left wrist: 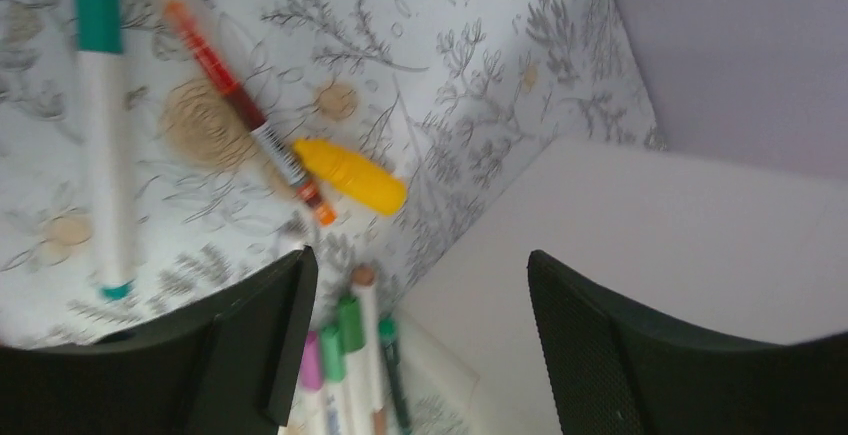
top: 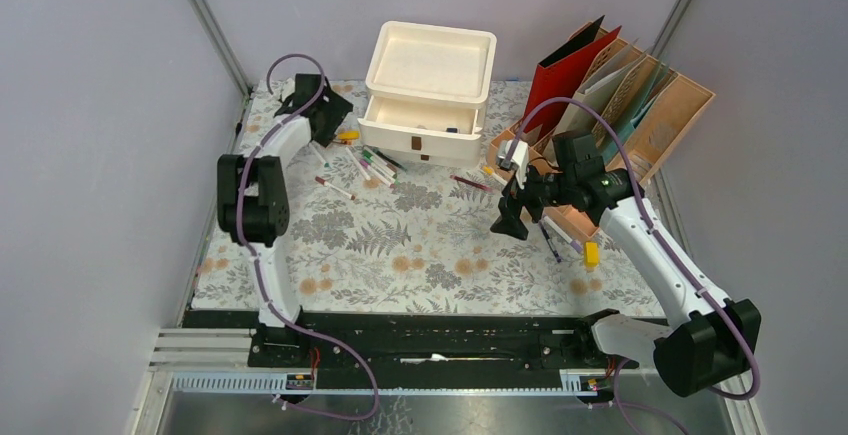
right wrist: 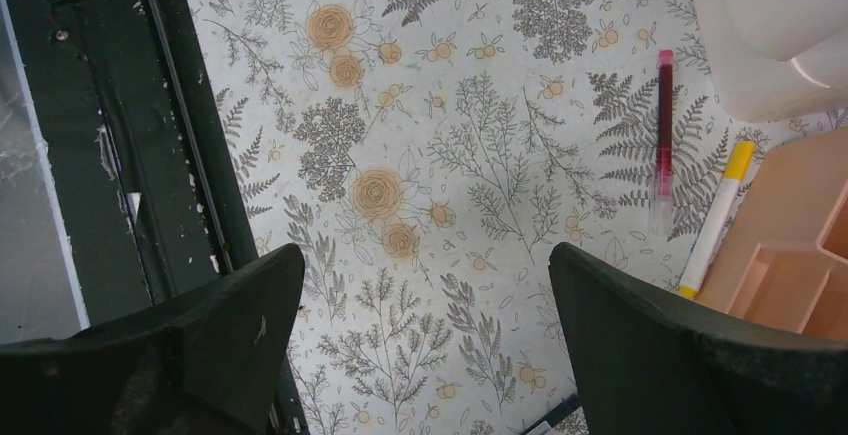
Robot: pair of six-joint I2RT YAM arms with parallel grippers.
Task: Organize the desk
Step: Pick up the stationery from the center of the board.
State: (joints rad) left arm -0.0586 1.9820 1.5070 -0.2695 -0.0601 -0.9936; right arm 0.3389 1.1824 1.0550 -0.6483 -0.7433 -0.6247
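The desk [top: 420, 245] is covered in a pale cloth printed with ferns and orange flowers. My left gripper [top: 335, 120] is at the back left, beside the white drawer unit [top: 430, 85]. In the left wrist view the left gripper [left wrist: 420, 285] is open above a bundle of markers [left wrist: 350, 355] and grips nothing. A yellow cap [left wrist: 350, 177], an orange-red pen [left wrist: 245, 110] and a green-capped marker [left wrist: 100, 125] lie farther out. My right gripper [top: 508, 217] hangs over the right half of the cloth. Seen from its wrist, the right gripper [right wrist: 425, 275] is open over bare cloth.
The drawer unit's drawer [top: 420, 120] stands pulled out. A peach file organizer [top: 620, 105] with folders sits at the back right. A red pen [right wrist: 664, 120] and a yellow-capped marker [right wrist: 715, 220] lie near it. A yellow piece [top: 591, 253] lies at right. The black rail [right wrist: 150, 135] edges the front.
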